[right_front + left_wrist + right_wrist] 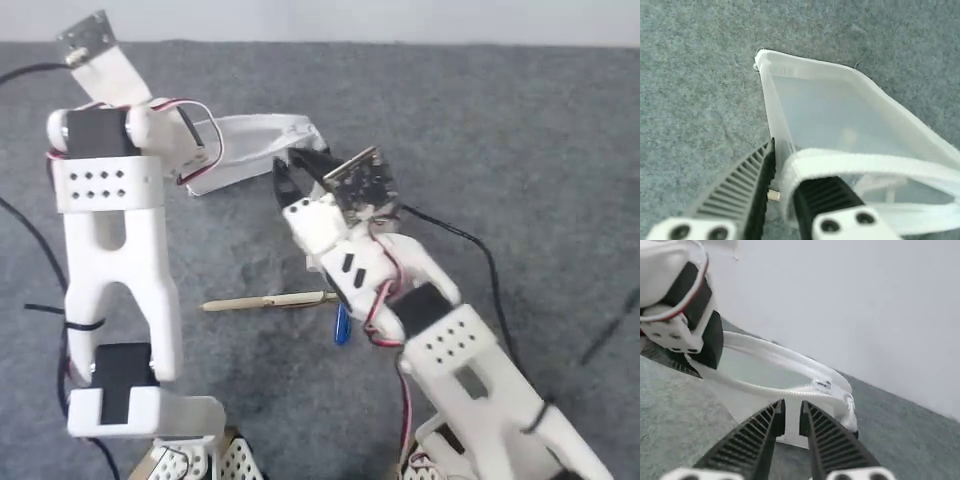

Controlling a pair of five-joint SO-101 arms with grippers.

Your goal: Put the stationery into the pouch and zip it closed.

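Above the far part of the grey felt-like table cover (pixel 520 130), under a plain pale wall (pixel 400 18), hangs the translucent pouch (pixel 255 140), its mouth unzipped. The left gripper (pixel 782 170) pinches the pouch's rim beside the zip band. The right gripper (pixel 297 175) hangs just short of the zip end, barely ajar and empty. Between the arms, a tan pencil (pixel 270 300) and a small blue item (pixel 342 325) lie on the cover, apart from the pouch.

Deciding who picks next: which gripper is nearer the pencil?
Right. The right gripper is beside the pouch, a short way from the pencil; the left gripper is farther off, clamped on the pouch's edge.
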